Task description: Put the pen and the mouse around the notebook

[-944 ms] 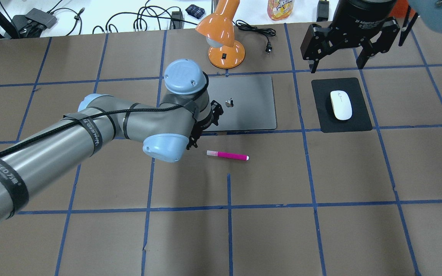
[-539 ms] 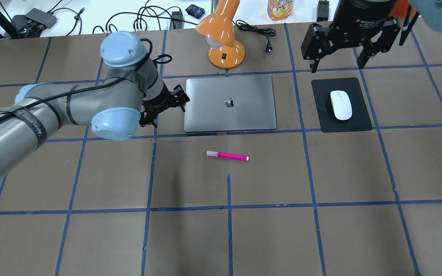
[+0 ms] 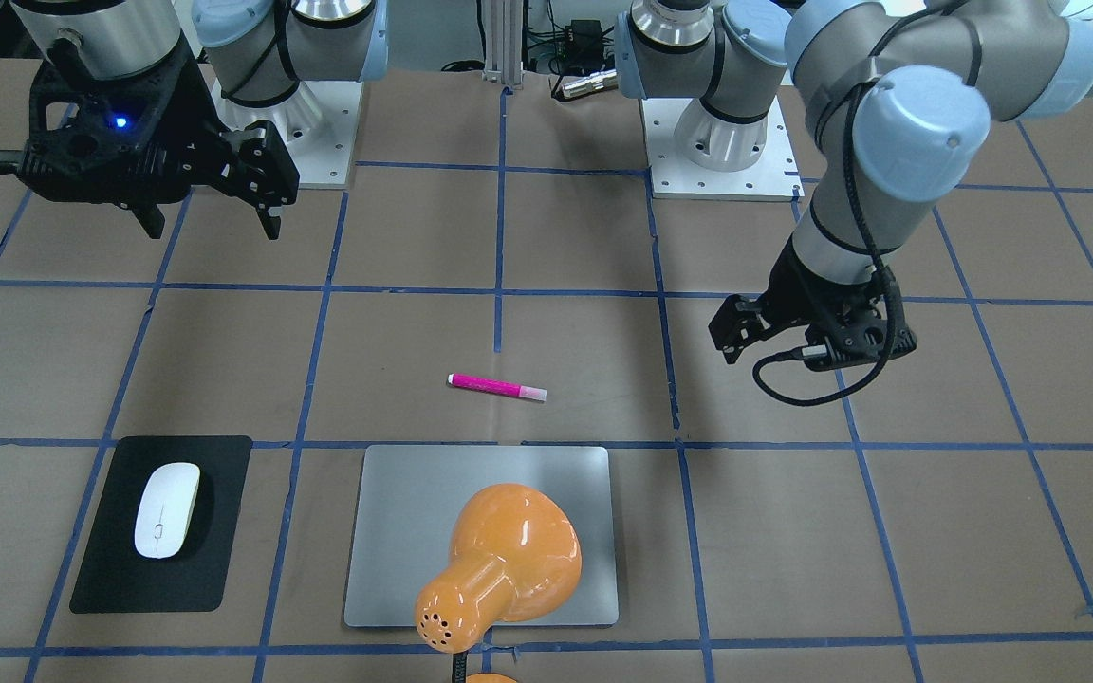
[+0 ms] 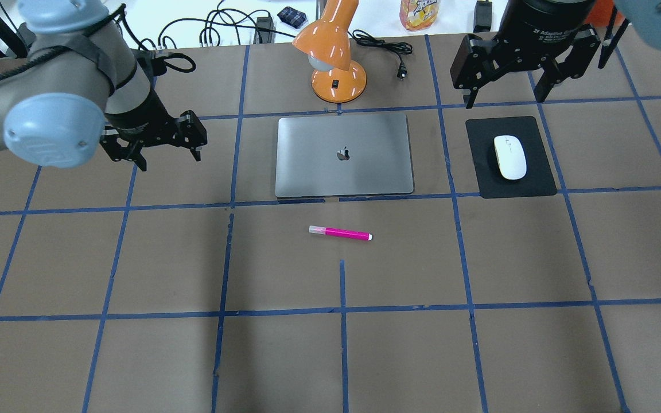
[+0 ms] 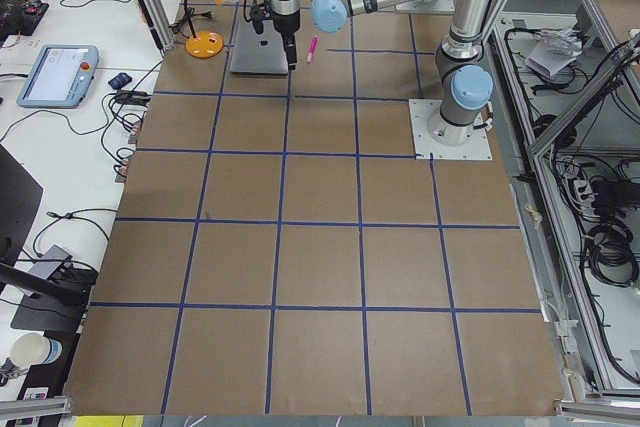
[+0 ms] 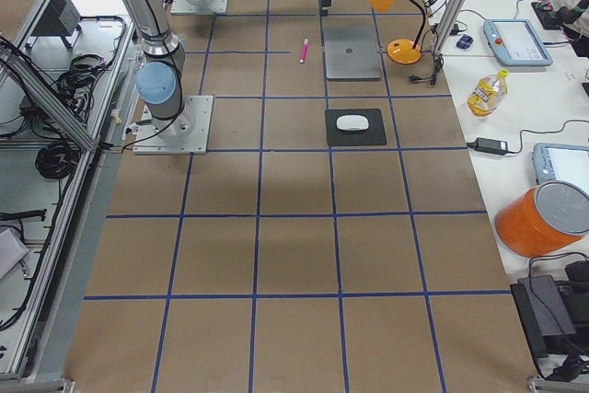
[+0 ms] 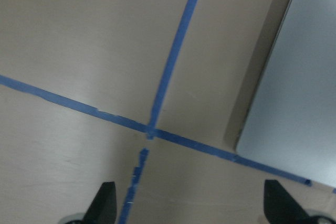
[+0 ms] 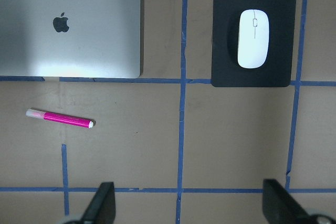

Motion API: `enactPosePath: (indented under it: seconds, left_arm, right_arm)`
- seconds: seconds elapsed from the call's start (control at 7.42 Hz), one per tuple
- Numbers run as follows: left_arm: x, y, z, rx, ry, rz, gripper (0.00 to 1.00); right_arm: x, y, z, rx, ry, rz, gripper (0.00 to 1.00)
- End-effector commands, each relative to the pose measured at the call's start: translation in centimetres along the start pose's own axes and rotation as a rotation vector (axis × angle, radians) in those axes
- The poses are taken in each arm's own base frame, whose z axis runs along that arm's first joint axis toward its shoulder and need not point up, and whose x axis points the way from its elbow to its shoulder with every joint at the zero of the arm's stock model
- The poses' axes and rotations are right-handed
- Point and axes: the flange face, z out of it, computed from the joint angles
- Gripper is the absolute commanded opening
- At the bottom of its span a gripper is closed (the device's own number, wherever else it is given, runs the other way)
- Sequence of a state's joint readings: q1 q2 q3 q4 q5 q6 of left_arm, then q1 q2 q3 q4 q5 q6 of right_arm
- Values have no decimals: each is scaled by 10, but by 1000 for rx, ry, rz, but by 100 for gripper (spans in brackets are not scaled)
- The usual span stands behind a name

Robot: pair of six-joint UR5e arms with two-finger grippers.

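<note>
**Inspection: pen and mouse set about the notebook, both grippers empty**

Directions are as seen from the overhead view.

1. The notebook (image 4: 344, 155) lies flat and closed at the table's (image 4: 422, 355) centre. An orange desk lamp (image 4: 336, 57) stands just beyond its far edge.
2. The pen (image 4: 340, 233) lies on bare table near the notebook's near edge. It is roughly parallel to that edge and not touching it, with its pale cap to the left.
3. The mouse (image 4: 509, 157) rests on a black mat (image 4: 540, 182) to the right of the notebook, apart from it and lengthwise near-to-far.
4. The left gripper (image 4: 170, 160) hangs over bare table to the left of the notebook. Its fingers are spread and hold nothing. Its wrist camera shows only tape lines and the notebook's corner.
5. The right gripper (image 4: 504, 102) is held high by the mat's far edge, also spread and empty.

Assessment: each item flanks a different side of the notebook, as on a working desk. The layout appears to satisfy the task. Both arms stand clear, probably so as not to disturb it.
</note>
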State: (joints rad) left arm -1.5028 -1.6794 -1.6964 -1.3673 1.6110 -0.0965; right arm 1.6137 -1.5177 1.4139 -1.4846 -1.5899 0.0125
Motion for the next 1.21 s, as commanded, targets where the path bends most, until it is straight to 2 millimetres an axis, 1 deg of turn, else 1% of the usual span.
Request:
enactPosePath:
  seconds: [0.0,0.13,0.54,0.81,1.08]
  left_arm:
    - [-9,31,-45,-49,-9,32,100]
    - [-11,49,-64,-20,-7,30,100]
    - [-12,74,-88,23,25,59,100]
    - [-13,85,-94,7,18,103,100]
    - [-13,88,-95,4,22,105,100]
  right_arm:
    - [0,1,-1,5,-4,0,100]
    - [0,1,-1,5,-1,0,100]
    - [-1,1,-1,4,-5,1,100]
    - [-1,1,-1,4,-5,0,100]
    - [-1,1,-1,4,-7,0,100]
